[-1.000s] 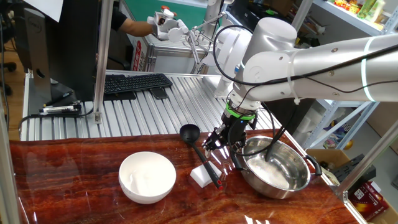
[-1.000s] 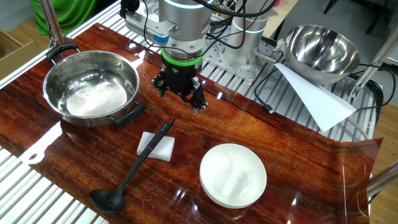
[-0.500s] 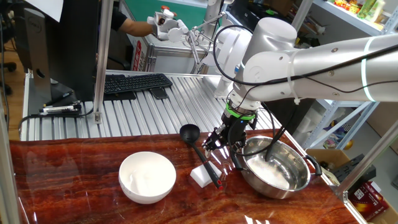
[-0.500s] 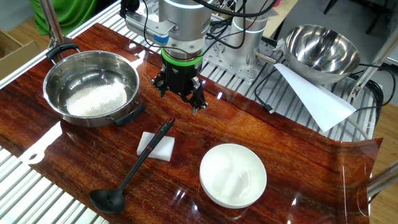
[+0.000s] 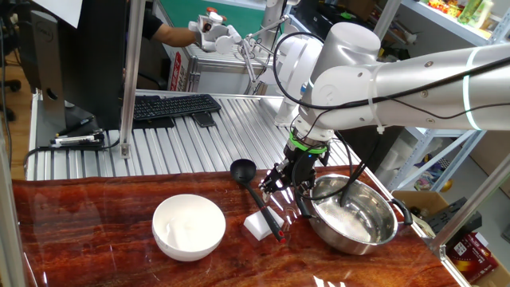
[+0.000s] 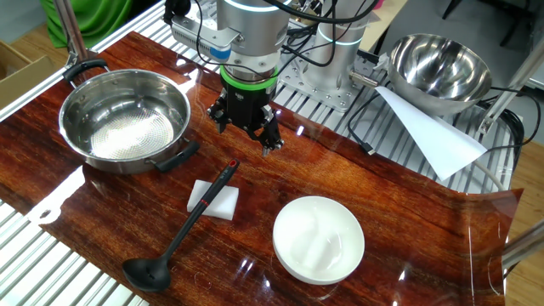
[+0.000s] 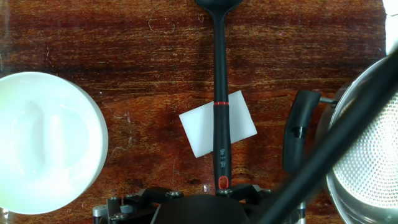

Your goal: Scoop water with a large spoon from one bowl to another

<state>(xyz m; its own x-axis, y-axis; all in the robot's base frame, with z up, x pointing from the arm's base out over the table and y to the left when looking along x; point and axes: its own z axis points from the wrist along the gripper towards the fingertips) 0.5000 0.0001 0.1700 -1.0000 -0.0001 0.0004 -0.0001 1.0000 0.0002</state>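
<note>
The black ladle (image 6: 191,225) lies on the wooden table with its handle resting across a white block (image 6: 212,201). Its cup (image 5: 243,169) points away from the arm. In the hand view the ladle handle (image 7: 219,112) runs straight up the middle, with the red mark at its near end. My gripper (image 6: 246,136) hangs open and empty well above the table, touching nothing; it also shows in both fixed views (image 5: 285,195). The steel bowl (image 6: 174,98) with black side handles shows a faint sheen of water. The white bowl (image 6: 319,240) stands on the ladle's other side.
A second steel bowl (image 6: 440,59) and a white sheet of paper (image 6: 429,127) sit off the table's far corner. A keyboard (image 5: 171,106) lies on the slatted bench behind. A black cable (image 7: 336,149) crosses the hand view over the steel bowl (image 7: 367,155).
</note>
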